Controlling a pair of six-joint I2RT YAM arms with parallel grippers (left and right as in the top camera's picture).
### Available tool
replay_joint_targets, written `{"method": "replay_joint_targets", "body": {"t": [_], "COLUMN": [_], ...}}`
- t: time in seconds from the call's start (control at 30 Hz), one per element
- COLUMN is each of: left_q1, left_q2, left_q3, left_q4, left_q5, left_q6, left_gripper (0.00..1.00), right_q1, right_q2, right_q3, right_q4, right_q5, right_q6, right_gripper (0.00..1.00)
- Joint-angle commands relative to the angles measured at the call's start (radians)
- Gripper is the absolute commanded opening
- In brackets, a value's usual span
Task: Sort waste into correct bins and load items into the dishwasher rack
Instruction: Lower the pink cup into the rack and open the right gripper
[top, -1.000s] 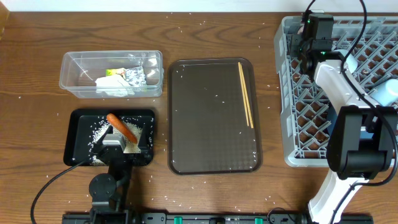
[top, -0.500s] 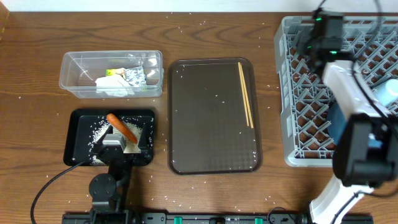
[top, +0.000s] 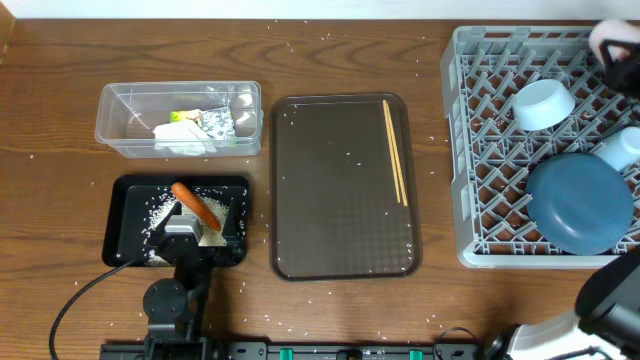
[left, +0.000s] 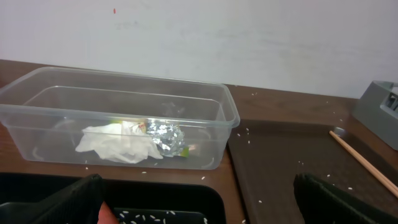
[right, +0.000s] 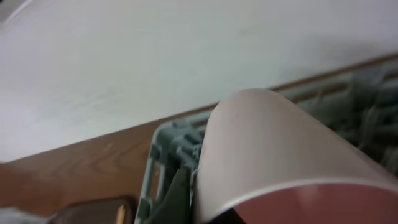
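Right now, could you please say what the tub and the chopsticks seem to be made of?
The tub: clear, glossy plastic, probably; the tissue inside shows through its walls. The chopsticks: likely bare wood, pale tan and matt, though grain is too small to see.

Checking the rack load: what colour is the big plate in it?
Dark blue; the plate shows best in the overhead view.

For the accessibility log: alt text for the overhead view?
Grey rack at right holds a dark-blue plate and pale bowl; chopsticks lie on the central brown tray. At left, clear tub with tissue and foil, black tray with carrot and rice.
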Motion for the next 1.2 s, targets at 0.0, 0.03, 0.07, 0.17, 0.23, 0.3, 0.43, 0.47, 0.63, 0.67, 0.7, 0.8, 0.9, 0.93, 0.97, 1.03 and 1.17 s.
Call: {"method": "replay_joint_targets", "body": {"t": [0.0, 0.03, 0.07, 0.17, 0.23, 0.3, 0.43, 0.47, 0.63, 0.67, 0.7, 0.8, 0.9, 0.93, 0.97, 1.03, 1.17], "left_q1": [-0.004, -0.004, -0.004, -0.004, -0.004, -0.004, -0.004, -0.004, -0.004, -0.004, -0.004, -0.004, -0.004, -0.004, -0.004, -0.004, -0.004], "left_q2": [-0.006, -0.006, -0.006, -0.006, -0.006, -0.006, -0.006, -0.006, -0.006, -0.006, -0.006, -0.006, -0.006, -0.006, -0.006, -0.006, -0.006], "left_q3": [-0.018, -0.018, -0.018, -0.018, -0.018, -0.018, -0.018, -0.018, -0.018, -0.018, -0.018, -0.018, -0.018, -0.018, -0.018, -0.018, -0.018], "left_q4": [-0.032, -0.032, -0.032, -0.032, -0.032, -0.032, -0.032, -0.032, -0.032, -0.032, -0.032, -0.032, -0.032, -0.032, -0.032, -0.032, -0.032], "left_q5": [0.010, 0.010, 0.010, 0.010, 0.010, 0.011, 0.010, 0.011, 0.010, 0.010, 0.010, 0.010, 0.011, 0.010, 0.010, 0.010, 0.010], "left_q6": [0.005, 0.005, 0.005, 0.005, 0.005, 0.005, 0.005, 0.005, 0.005, 0.005, 0.005, 0.005, 0.005, 0.005, 0.005, 0.005, 0.005], "left_gripper": [0.98, 0.98, 0.98, 0.98, 0.98, 0.98, 0.98, 0.97, 0.98, 0.98, 0.98, 0.98, 0.98, 0.98, 0.98, 0.98, 0.98], "right_q1": [-0.037, -0.047, -0.052, -0.058, -0.058, -0.058, -0.058, -0.058, -0.058, -0.058, -0.058, -0.058, -0.058, -0.058, -0.058, -0.058, -0.058], "right_q2": [0.064, 0.082, 0.098, 0.149, 0.183, 0.215, 0.275, 0.288, 0.357, 0.366, 0.375, 0.399, 0.415, 0.419, 0.423, 0.427, 0.429], "right_q3": [0.000, 0.000, 0.000, 0.000, 0.000, 0.000, 0.000, 0.000, 0.000, 0.000, 0.000, 0.000, 0.000, 0.000, 0.000, 0.000, 0.000], "right_q4": [0.005, 0.013, 0.024, 0.066, 0.092, 0.112, 0.151, 0.163, 0.267, 0.289, 0.314, 0.378, 0.423, 0.438, 0.454, 0.475, 0.481], "right_q5": [-0.254, -0.278, -0.299, -0.354, -0.371, -0.372, -0.371, -0.371, -0.371, -0.371, -0.372, -0.371, -0.367, -0.367, -0.367, -0.362, -0.320], "right_q6": [0.032, 0.032, 0.032, 0.032, 0.032, 0.034, 0.033, 0.033, 0.064, 0.076, 0.087, 0.108, 0.107, 0.107, 0.107, 0.107, 0.106], "right_gripper": [0.01, 0.01, 0.01, 0.01, 0.01, 0.01, 0.01, 0.01, 0.01, 0.01, 0.01, 0.01, 0.01, 0.01, 0.01, 0.01, 0.01]}}
